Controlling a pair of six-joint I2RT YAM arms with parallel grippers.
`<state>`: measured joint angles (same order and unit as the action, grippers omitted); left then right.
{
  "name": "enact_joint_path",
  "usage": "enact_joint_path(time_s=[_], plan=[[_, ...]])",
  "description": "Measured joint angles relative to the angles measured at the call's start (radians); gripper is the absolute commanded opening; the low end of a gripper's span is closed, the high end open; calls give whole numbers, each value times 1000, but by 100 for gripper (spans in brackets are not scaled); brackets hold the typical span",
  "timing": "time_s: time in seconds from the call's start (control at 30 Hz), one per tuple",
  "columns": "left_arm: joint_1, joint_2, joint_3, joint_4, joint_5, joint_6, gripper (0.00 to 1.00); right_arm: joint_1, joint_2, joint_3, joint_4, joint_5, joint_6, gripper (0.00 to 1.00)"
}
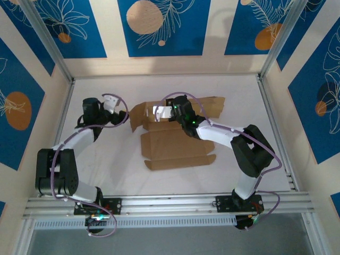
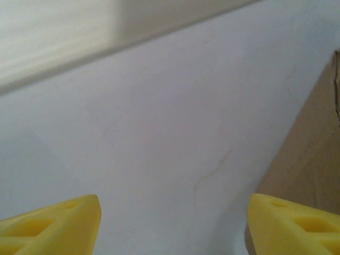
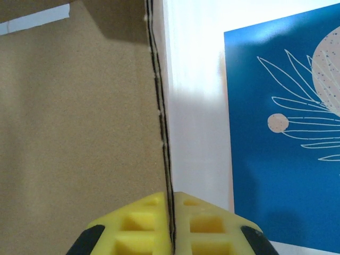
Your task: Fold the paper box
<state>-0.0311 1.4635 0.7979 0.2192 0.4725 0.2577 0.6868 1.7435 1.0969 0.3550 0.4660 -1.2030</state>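
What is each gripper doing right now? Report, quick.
Left gripper: open, holding nothing.
Right gripper: closed on an edge of the box.

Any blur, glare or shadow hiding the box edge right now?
Top external: even light, soft shadows around the paper box, no glare. Left wrist: soft focus, the left tool's yellow fingers blurred. Right wrist: box edge sharp between the shut right tool's fingers, shadow across the panel's top.

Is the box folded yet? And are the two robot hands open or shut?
paper box: partly folded, near panels lying flat, far flaps lifted.
left gripper: open, holding nothing, beside the box's edge.
right gripper: shut, pinching the edge of a box flap.
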Motion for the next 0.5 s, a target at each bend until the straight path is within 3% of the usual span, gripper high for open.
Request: enact_joint_path(time_s=[0.23, 0.5], plan=[[-85, 11, 18, -69, 97, 60, 72, 4, 0, 0, 5, 1, -5, 0], [-158, 11, 14, -80, 100, 110, 72, 24, 1, 0, 35, 6, -11, 0]])
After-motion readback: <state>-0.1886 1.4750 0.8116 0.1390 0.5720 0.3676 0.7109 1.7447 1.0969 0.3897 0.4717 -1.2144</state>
